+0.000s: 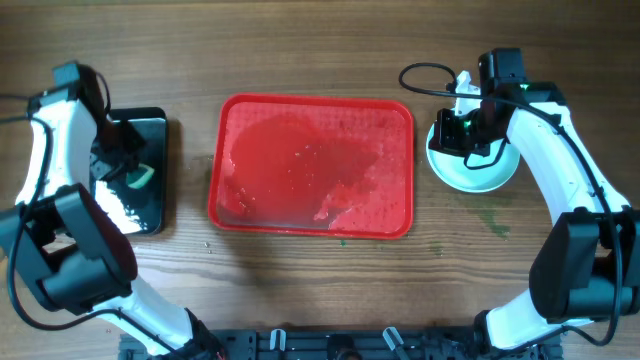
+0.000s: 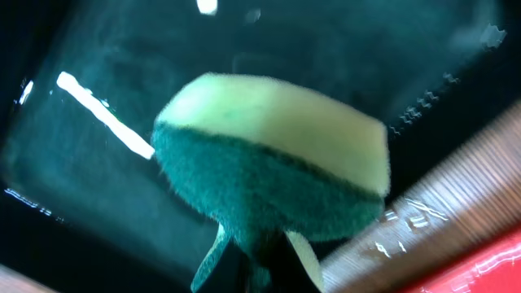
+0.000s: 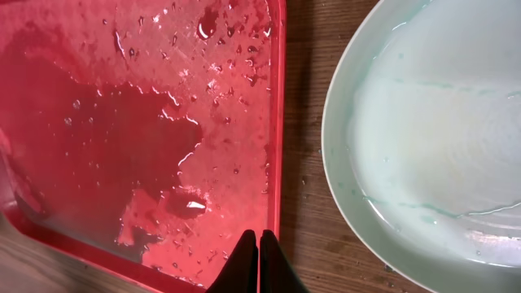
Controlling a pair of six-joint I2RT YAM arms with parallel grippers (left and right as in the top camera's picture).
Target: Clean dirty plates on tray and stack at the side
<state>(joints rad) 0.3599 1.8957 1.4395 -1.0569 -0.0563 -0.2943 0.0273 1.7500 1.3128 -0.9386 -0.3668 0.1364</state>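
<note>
Wooden table (image 1: 300,280) carries the red tray (image 1: 300,170) at its centre, the tray's floor wet with a shallow pool and scattered droplets. The right arm (image 1: 560,150) bends in from the right edge and reaches down over the far side of the plates (image 1: 480,175). They sit on the bare wood just right of the tray, a strip of table between them. Only the top plate shows: pale aqua, wet, with faint teal streaks near the rim. The right gripper (image 3: 258,252) is pinched together on nothing, its tips above the gap beside the plate. The left arm (image 1: 50,130) hangs over the black tray (image 1: 150,215), the left gripper (image 2: 259,260) clamped on a green-and-yellow sponge (image 2: 269,155).
</note>
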